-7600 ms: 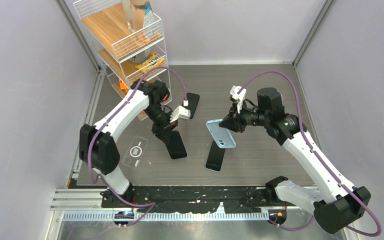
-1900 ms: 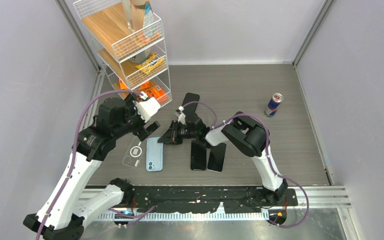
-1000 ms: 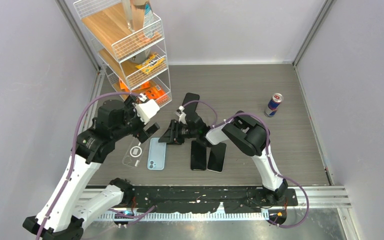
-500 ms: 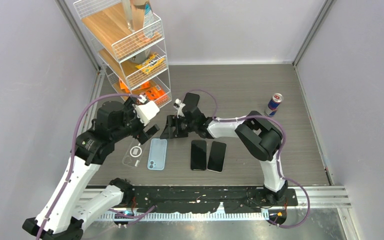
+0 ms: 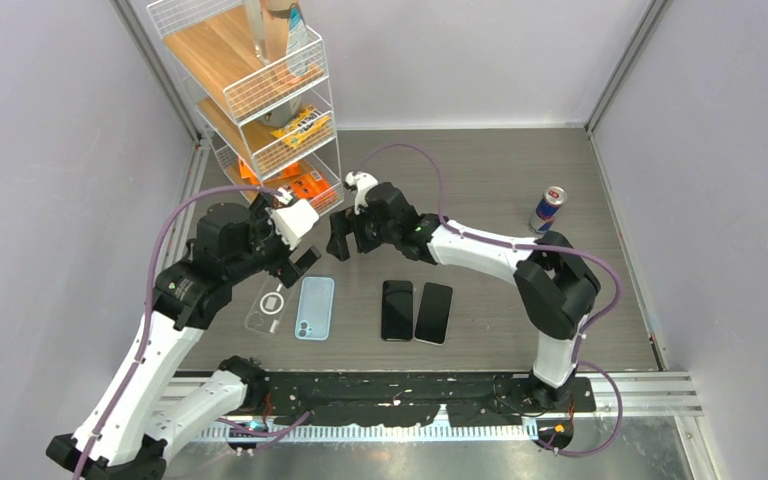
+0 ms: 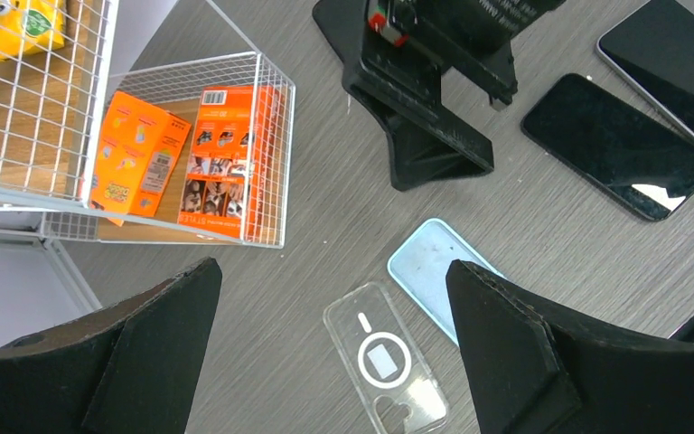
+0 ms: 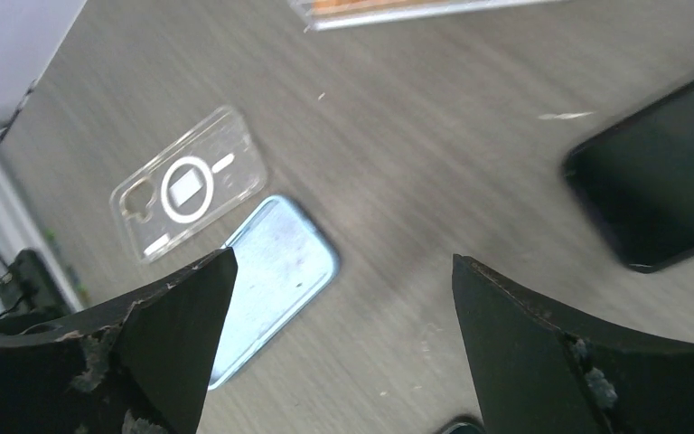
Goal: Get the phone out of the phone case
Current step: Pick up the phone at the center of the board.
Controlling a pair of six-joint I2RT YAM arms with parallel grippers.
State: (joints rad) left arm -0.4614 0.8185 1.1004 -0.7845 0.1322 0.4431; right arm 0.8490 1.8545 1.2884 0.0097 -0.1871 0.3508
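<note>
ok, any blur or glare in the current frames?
Right wrist: slightly soft, likely motion blur; clear case edges fuzzy. Left wrist: sharp, one small bright glare patch on the dark phone. Top external: even light, crisp, only soft shadows on the table.

White wire rack [image 5: 260, 95] sits at the far left corner of the grey wood-grain table [image 5: 490, 160]. Two orange boxes [image 6: 226, 158] are in its bottom basket, with a yellow snack bag [image 5: 301, 122] one shelf up. An energy drink can [image 5: 548, 208] stands upright way over on the right.
</note>
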